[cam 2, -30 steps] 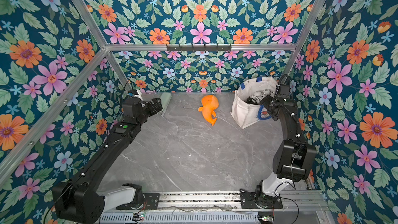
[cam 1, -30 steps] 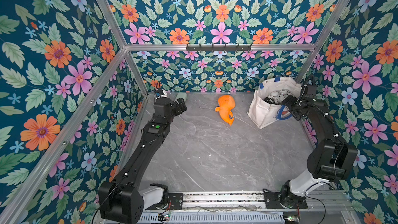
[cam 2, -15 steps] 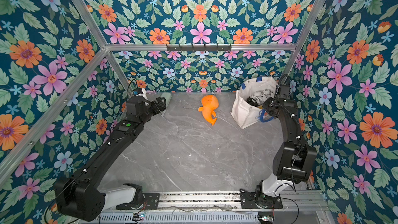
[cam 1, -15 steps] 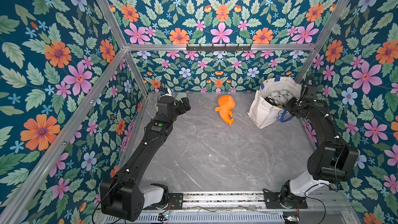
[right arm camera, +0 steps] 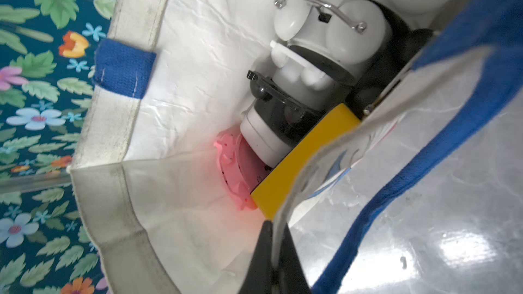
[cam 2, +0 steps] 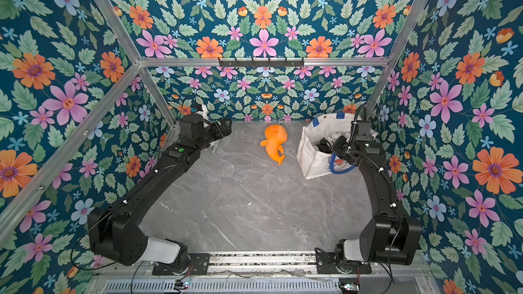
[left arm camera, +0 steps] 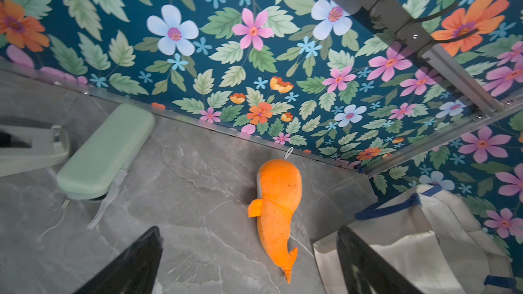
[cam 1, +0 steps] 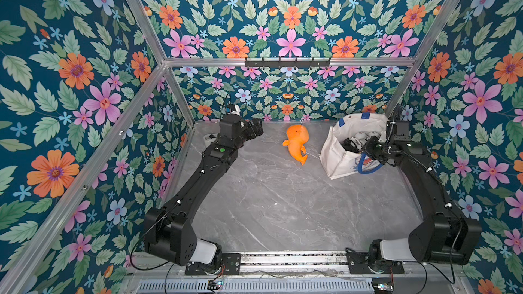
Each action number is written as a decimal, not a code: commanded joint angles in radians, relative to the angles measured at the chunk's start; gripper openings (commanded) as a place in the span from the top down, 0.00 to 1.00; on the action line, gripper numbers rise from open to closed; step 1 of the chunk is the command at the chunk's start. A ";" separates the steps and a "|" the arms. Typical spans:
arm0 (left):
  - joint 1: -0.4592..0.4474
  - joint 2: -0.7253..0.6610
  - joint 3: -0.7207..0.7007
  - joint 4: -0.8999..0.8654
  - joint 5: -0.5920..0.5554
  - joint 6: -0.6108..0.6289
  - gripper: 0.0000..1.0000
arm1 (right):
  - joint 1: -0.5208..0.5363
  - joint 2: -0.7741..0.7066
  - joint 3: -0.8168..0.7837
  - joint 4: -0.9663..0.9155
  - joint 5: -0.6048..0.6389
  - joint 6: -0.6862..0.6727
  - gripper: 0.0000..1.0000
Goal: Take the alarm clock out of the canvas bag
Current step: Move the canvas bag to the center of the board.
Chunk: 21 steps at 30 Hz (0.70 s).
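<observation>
Since a sec ago the right claw (right arm camera: 272,250) had clamped onto the canvas bag (cam 1: 336,162) rim, and the left claw (cam 1: 258,128) had swung inward. The bag stood on the desk (cam 1: 268,210). Left claw hung released, empty. Orange whale toy (cam 1: 295,144) lay btwn the claws. Alarm clock (right arm camera: 334,24) lay inside the bag, just beyond the right claw.

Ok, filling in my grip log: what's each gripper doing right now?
Left gripper: open, holding nothing.
Right gripper: jaws shut on the canvas bag rim.

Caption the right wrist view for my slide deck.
Right gripper, jaws shut on the bag rim; white clock inside.
</observation>
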 commanded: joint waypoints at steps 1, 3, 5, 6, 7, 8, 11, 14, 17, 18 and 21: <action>-0.026 0.056 0.082 0.006 0.091 0.054 0.04 | 0.032 -0.070 -0.032 -0.025 -0.101 0.013 1.00; -0.047 0.105 0.160 -0.022 0.156 0.098 0.04 | 0.059 -0.122 -0.062 -0.040 -0.107 0.022 1.00; -0.076 0.159 0.248 -0.067 0.220 0.160 0.00 | 0.089 -0.167 -0.089 -0.059 -0.114 0.031 1.00; -0.094 0.185 0.292 -0.098 0.228 0.185 0.00 | 0.111 -0.187 -0.098 -0.076 -0.117 0.033 1.00; -0.109 0.209 0.330 -0.119 0.242 0.211 0.01 | 0.133 -0.207 -0.103 -0.091 -0.128 0.031 1.00; -0.122 0.230 0.358 -0.139 0.255 0.228 0.01 | 0.149 -0.223 -0.109 -0.105 -0.135 0.031 1.00; -0.152 0.294 0.441 -0.201 0.311 0.262 0.03 | 0.221 -0.280 -0.136 -0.137 -0.133 0.039 1.00; -0.191 0.345 0.511 -0.264 0.340 0.299 0.03 | 0.277 -0.330 -0.151 -0.159 -0.137 0.049 1.00; -0.228 0.393 0.563 -0.339 0.373 0.314 0.03 | 0.335 -0.363 -0.153 -0.177 -0.127 0.056 1.00; -0.235 0.411 0.579 -0.369 0.405 0.310 0.04 | 0.354 -0.367 -0.151 -0.184 -0.122 0.058 1.00; -0.266 0.437 0.605 -0.456 0.405 0.326 0.05 | 0.398 -0.368 -0.153 -0.189 -0.133 0.064 1.00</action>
